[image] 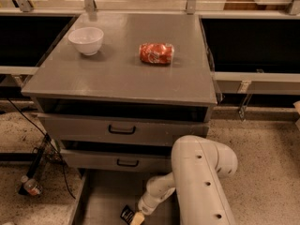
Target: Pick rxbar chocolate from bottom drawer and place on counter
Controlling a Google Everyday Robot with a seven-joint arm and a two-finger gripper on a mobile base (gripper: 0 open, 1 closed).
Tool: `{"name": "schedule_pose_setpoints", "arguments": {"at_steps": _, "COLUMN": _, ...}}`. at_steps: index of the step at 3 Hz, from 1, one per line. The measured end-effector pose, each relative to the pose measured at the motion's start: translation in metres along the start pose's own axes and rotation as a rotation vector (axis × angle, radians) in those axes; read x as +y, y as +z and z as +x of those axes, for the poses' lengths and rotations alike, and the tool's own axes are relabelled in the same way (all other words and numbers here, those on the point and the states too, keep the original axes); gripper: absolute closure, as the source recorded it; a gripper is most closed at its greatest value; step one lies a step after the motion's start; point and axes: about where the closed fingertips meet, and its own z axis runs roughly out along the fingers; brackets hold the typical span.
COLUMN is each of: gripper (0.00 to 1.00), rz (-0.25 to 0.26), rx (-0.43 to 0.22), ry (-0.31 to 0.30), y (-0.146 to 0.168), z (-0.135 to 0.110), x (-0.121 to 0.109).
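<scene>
The rxbar chocolate (126,214), a small black wrapper bar, lies on the floor of the open bottom drawer (104,196) at the lower edge of the camera view. My gripper (137,218) is down inside that drawer, right beside the bar on its right side and partly cut off by the lower edge. My white arm (201,182) bends down to it from the right. The counter (122,74) is the broad grey top of the cabinet above.
A white bowl (86,40) and a red soda can (156,53) lying on its side rest on the counter. Two grey drawers with black handles (122,130) sit above the open one. A small bottle (31,186) and cables lie on the floor at left.
</scene>
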Motion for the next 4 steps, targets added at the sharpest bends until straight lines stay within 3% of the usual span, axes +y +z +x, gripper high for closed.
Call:
{"name": "schedule_pose_setpoints", "arguments": {"at_steps": 2, "gripper": 0.22, "rz": -0.002, "rx": 0.004, "ry": 0.000, "y": -0.0021, "z": -0.0009, "x": 0.0019}}
{"name": "schedule_pose_setpoints", "arguments": {"at_steps": 4, "gripper": 0.18, "rz": 0.023, "rx": -0.024, "ry": -0.011, "y": -0.0012, "z": 0.0017, "x": 0.0029}}
